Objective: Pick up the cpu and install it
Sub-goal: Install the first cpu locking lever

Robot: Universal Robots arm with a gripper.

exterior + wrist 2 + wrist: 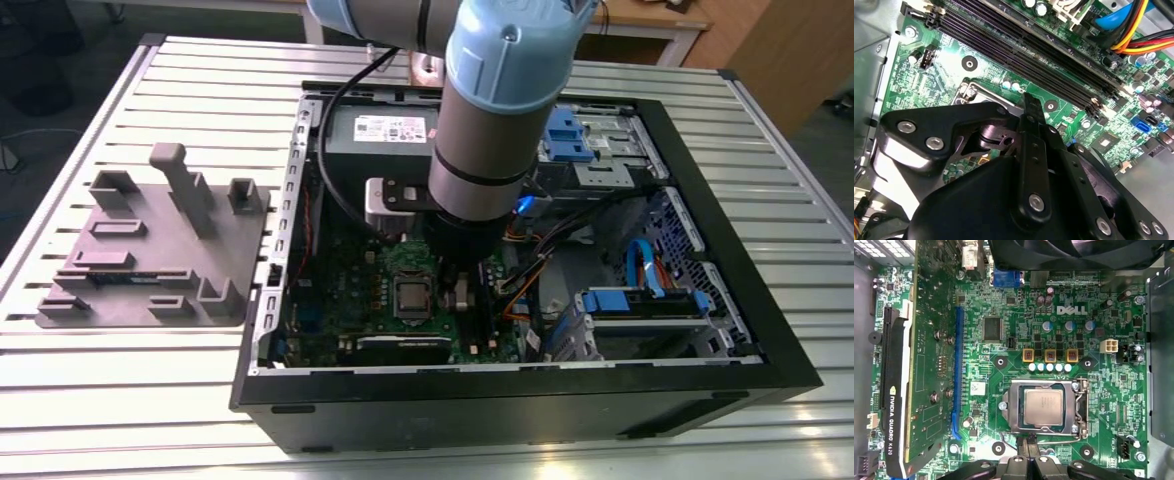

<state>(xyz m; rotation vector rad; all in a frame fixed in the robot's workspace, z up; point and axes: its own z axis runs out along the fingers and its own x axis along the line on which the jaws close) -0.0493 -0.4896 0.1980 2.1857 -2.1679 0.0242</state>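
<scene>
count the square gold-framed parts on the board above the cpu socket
3, in a row in the first wrist view: one, a middle one and a third, between the socket and the white logo. None looks hidden.

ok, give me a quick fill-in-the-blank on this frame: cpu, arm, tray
1. In the first wrist view the cpu lies in the motherboard's ____.
2. The arm reaches down into the open computer ____.
3. In the exterior view the grey plastic tray rests on the table, on the ____ side of the computer.

Missing words: socket; case; left
</scene>
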